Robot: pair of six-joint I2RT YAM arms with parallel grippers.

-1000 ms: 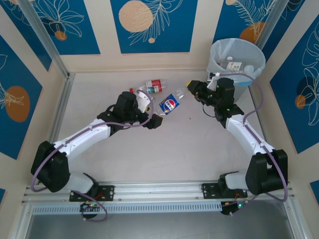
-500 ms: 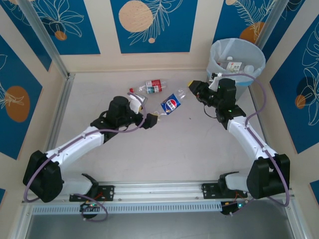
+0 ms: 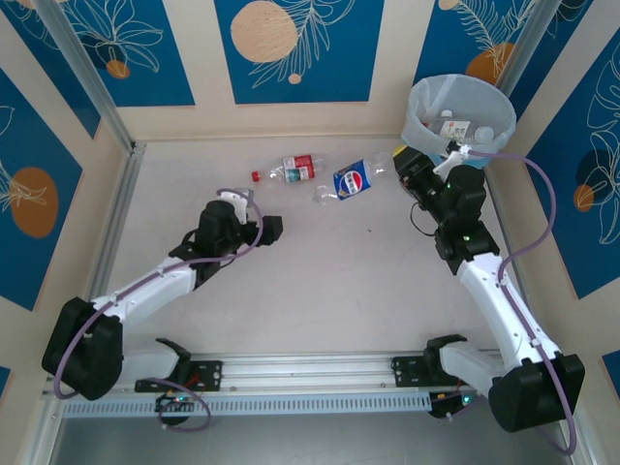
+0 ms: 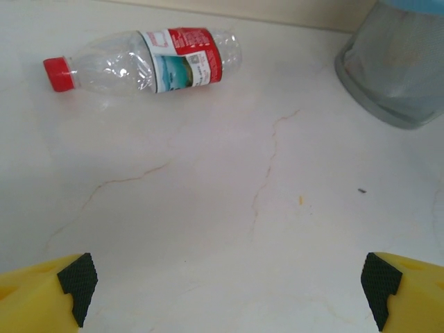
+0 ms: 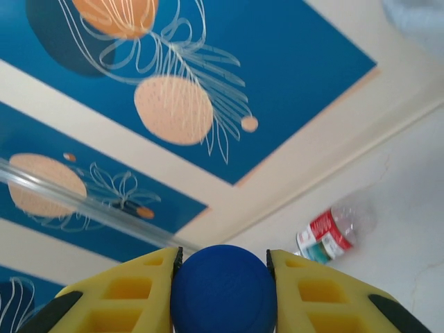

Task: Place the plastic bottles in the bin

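R gripper (image 3: 400, 167) is clamped tight on the blue cap (image 5: 222, 290) of the blue-label bottle (image 3: 354, 181). In the top view the bottle sticks out toward 8 o'clock from the fingers, over the table (image 3: 320, 291); can't tell if its far end touches. In the R wrist view the cap sits squeezed betw. both yellow fingers (image 5: 125, 295), w/ the blue wall panel (image 5: 291, 62) behind. The bin (image 3: 423, 97) is at approx. 1 o'clock from that gripper, close by, w/ a few bottles inside (image 3: 453, 126). L gripper (image 3: 274, 228) is spread wide w/ nothing in it, fingers (image 4: 76, 284) apart at the frame's bottom corners. The red-label bottle (image 3: 295, 170) lies on its side at 1 o'clock from the L gripper, well apart, red cap pointing to 9 o'clock.
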